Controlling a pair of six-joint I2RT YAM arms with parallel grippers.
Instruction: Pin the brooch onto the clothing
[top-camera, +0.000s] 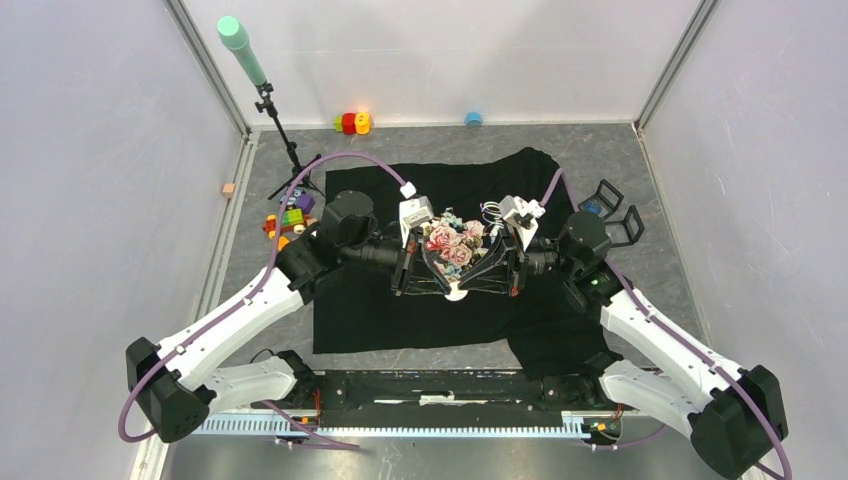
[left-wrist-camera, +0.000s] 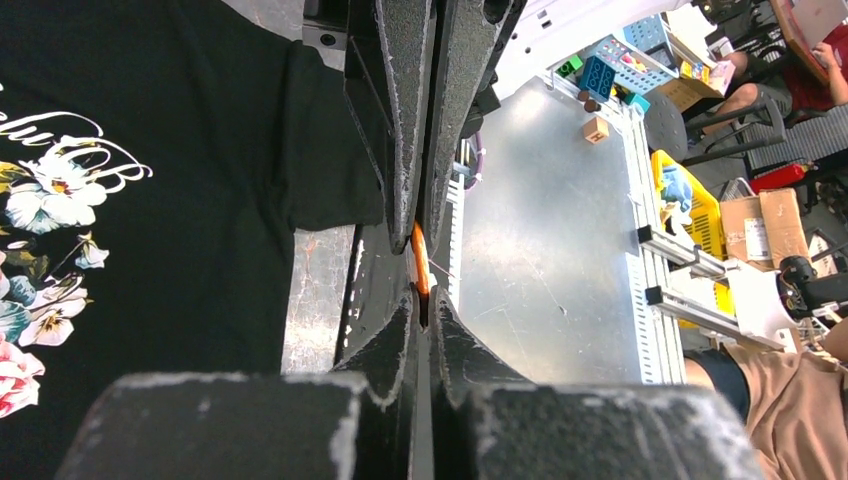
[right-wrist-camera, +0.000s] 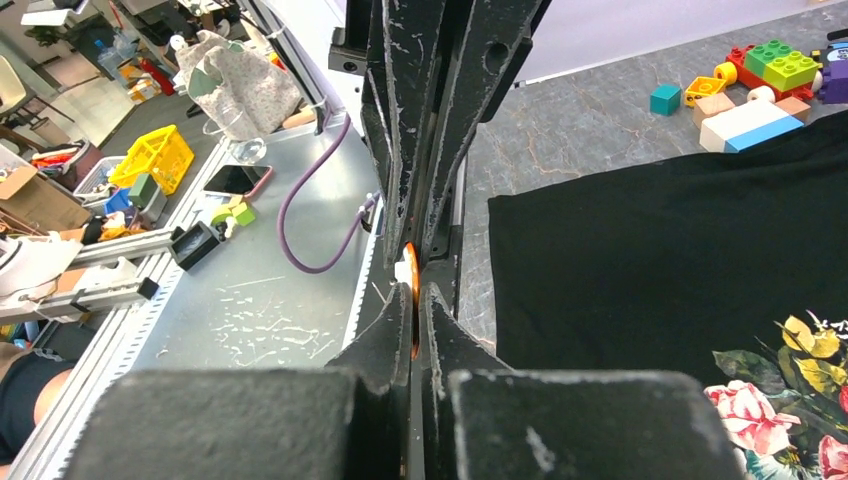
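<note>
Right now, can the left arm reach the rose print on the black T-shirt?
Probably yes: the left tool, shut on the small orange brooch, is held well above the pink-and-white rose print, nothing between. The right tool pinching the same brooch may hinder it.

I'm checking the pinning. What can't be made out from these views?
- Brooch shape: wrist views show only an orange sliver between shut jaws; top view too small.
- Script lettering: cut off by left wrist view's edge.
</note>
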